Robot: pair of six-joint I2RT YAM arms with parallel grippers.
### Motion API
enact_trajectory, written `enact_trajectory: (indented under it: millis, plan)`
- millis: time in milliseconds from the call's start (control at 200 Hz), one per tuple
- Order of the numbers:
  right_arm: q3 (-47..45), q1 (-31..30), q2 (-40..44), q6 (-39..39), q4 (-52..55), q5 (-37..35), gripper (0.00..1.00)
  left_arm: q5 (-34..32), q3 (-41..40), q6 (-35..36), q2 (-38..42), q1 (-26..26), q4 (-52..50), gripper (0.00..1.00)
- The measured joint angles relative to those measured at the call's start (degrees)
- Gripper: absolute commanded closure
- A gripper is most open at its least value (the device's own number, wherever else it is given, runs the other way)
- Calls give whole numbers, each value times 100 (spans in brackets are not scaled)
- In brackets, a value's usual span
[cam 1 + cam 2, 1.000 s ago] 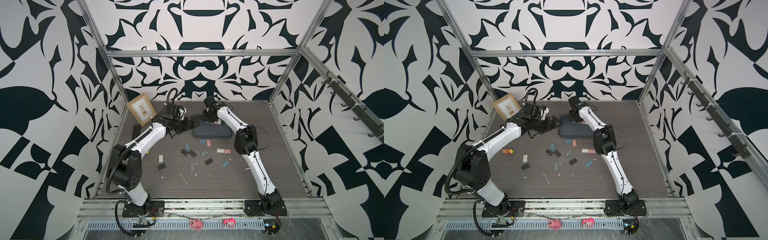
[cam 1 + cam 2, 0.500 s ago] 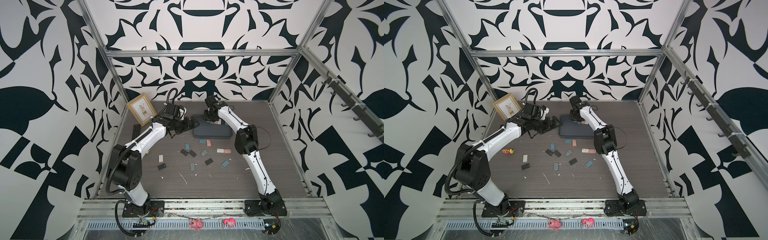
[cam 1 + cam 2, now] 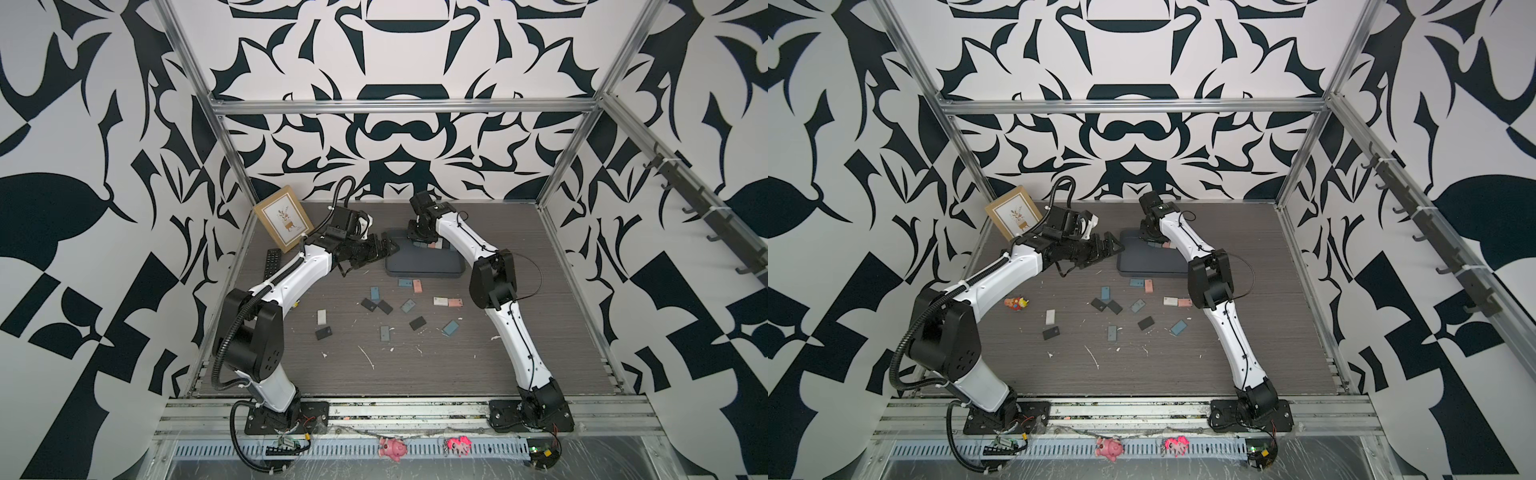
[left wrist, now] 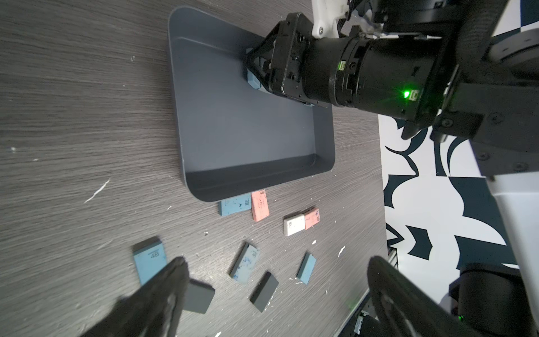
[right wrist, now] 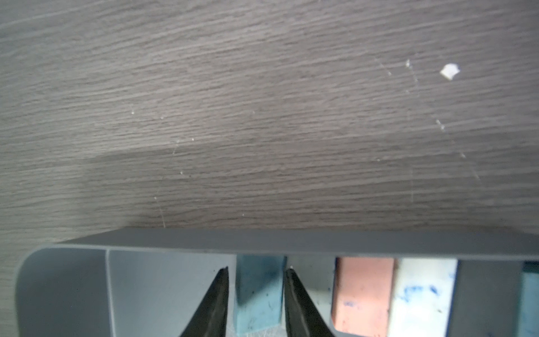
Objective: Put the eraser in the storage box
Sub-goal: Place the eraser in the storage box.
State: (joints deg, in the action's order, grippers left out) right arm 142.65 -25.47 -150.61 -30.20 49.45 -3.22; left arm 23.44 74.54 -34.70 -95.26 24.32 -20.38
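my right gripper (image 5: pixel 256 269) down in the box (image 5: pixel 291 242), jaws either side of 1 blue eraser (image 5: pixel 259 291), can't tell if pinching, left gripper (image 4: pixel 278 262) wide apart above spare erasers (image 4: pixel 244 263)

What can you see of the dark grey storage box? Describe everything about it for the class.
The storage box is a shallow, dark grey rectangular tray, seemingly matte plastic, with rounded corners and a low rim. It lies flat on the wood-grain table, towards the far side. Most of its floor is bare; a row of erasers lines one wall. The right gripper reaches inside, its fingers either side of a blue eraser there.
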Motion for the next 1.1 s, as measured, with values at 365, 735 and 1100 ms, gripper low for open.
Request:
enact_trajectory:
  millis: [365,735,1100]
  plan:
    - [15,0,0,2,11,-48,63,0,0,-2,0,-7,0,1]
    - [205,-46,-24,46,72,-188,62,2,0,-2,0,-20,0,1]
    - [291,-83,-214,160,90,-411,72,26,0,-4,0,-26,0,1]
